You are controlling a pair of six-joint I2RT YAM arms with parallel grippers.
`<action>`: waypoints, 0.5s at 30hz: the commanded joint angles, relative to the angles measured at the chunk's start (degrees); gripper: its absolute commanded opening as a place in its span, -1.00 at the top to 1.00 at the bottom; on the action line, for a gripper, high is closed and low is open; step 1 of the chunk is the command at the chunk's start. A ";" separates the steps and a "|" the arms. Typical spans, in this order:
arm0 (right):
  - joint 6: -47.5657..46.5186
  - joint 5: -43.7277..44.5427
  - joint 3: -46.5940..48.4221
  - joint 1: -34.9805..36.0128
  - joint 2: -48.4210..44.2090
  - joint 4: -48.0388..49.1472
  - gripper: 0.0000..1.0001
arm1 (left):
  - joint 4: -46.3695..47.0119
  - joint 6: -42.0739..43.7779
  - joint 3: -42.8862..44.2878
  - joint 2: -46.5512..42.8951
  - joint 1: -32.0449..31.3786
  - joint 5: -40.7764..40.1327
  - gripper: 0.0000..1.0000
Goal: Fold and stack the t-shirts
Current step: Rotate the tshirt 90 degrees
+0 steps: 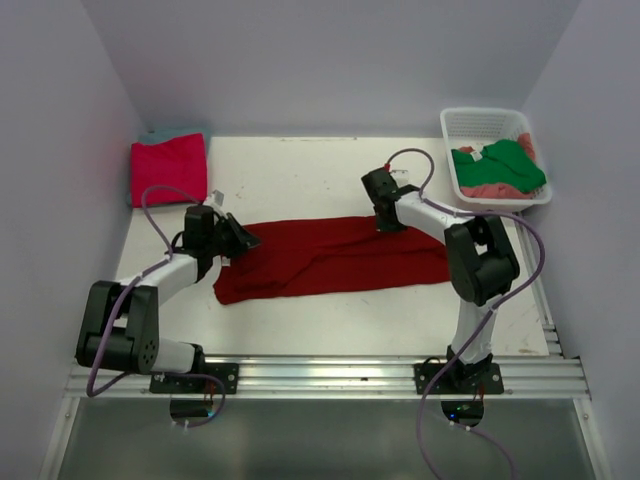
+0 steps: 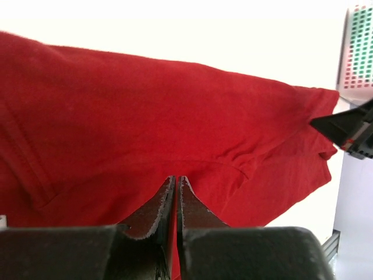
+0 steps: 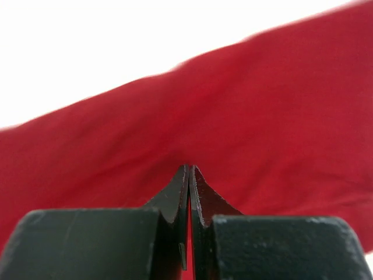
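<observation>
A dark red t-shirt (image 1: 330, 258) lies as a long folded strip across the middle of the table. My left gripper (image 1: 240, 240) sits at the strip's left end. In the left wrist view its jaws (image 2: 176, 178) are shut, with red cloth (image 2: 145, 116) lying beyond them. My right gripper (image 1: 385, 222) rests on the strip's far edge toward the right. It is also shut (image 3: 189, 166), with a sliver of the red cloth (image 3: 262, 116) showing in the slit between its fingers. A folded magenta-pink t-shirt (image 1: 168, 168) lies on a teal one (image 1: 175, 133) at the back left.
A white lattice basket (image 1: 495, 120) stands at the back right, holding a green t-shirt (image 1: 505, 165) and a salmon-pink one (image 1: 490, 189). In the left wrist view the basket (image 2: 358, 46) shows at the top right. White walls close in the table on three sides.
</observation>
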 commanded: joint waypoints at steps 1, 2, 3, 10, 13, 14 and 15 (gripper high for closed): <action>7.99 12.57 -0.42 -4.29 -1.38 -4.75 1.00 | -0.39 1.70 -1.57 0.20 0.24 -2.62 0.88; 9.22 13.28 -1.03 -5.01 -1.47 -4.85 1.00 | -0.13 1.70 -1.92 0.56 0.24 -2.53 0.89; 9.76 14.16 -1.56 -5.71 -1.65 -4.94 1.00 | 0.23 1.61 -2.01 1.09 0.24 -2.53 0.91; 10.47 13.46 -2.71 -10.11 0.37 -6.08 1.00 | 1.02 1.26 -2.09 4.96 0.15 -1.31 0.97; 10.38 11.80 -4.19 -10.11 -0.76 -4.51 1.00 | 0.93 1.35 -2.80 4.87 -0.02 -2.17 0.98; 10.03 9.70 -4.90 -10.11 -1.03 -3.89 1.00 | 0.76 1.70 -2.97 5.48 -0.02 -2.79 0.98; 9.77 8.81 -4.99 -10.11 -1.21 -3.88 1.00 | 0.76 1.87 -3.06 5.49 -0.02 -3.41 0.98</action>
